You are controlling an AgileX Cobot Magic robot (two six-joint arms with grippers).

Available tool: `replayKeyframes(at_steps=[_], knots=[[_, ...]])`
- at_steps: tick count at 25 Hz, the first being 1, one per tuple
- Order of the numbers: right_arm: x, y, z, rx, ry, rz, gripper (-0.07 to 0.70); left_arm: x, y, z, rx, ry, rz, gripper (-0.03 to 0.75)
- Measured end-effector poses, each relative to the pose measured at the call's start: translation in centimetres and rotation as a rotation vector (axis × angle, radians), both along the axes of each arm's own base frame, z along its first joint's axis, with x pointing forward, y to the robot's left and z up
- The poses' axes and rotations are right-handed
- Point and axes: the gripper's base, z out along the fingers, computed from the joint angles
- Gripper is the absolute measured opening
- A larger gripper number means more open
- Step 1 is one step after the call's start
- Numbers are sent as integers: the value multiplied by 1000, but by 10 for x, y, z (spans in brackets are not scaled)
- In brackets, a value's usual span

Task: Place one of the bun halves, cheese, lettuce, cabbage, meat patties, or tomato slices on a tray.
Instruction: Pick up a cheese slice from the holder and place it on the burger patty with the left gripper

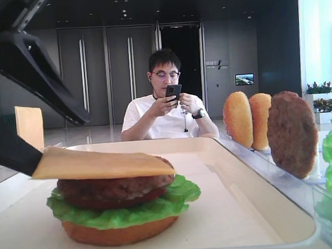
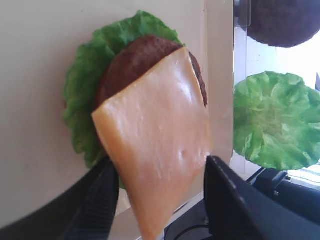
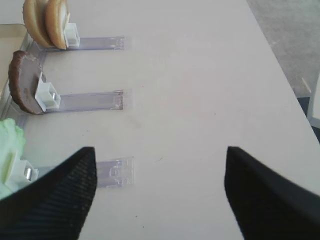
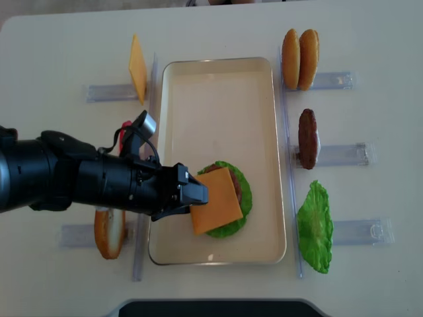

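Note:
On the cream tray [image 4: 218, 105] stands a stack: bun half [image 1: 114, 233], lettuce [image 1: 126, 213], then meat patty [image 1: 111, 191]. A yellow-orange cheese slice [image 4: 216, 200] lies tilted on the patty [image 2: 130, 65]. Its near corner sticks out past the patty toward the tray's left side and rests on the lower finger of my left gripper [image 1: 61, 140]. The upper finger stands well above the cheese [image 2: 155, 150], so the left gripper [image 2: 159, 165] is open around that corner. My right gripper [image 3: 160, 152] hangs open over bare table with nothing between its fingers.
Clear racks right of the tray hold two bun halves [image 4: 299, 58], a patty [image 4: 308, 139] and a lettuce leaf [image 4: 315, 226]. On the left racks stand a spare cheese slice [image 4: 137, 68] and a bun half [image 4: 109, 231]. A person [image 1: 167, 101] sits beyond the table.

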Motion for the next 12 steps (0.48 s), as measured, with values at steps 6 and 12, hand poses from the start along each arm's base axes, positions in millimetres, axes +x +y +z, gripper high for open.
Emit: replayKeyframes(at_steps=[6,12], knots=[[0,0,0,0,0,0,535,1,1,0,11,0,4,419],[0,0,0,0,0,0,535,3,4,8,28,-54,42,419]])
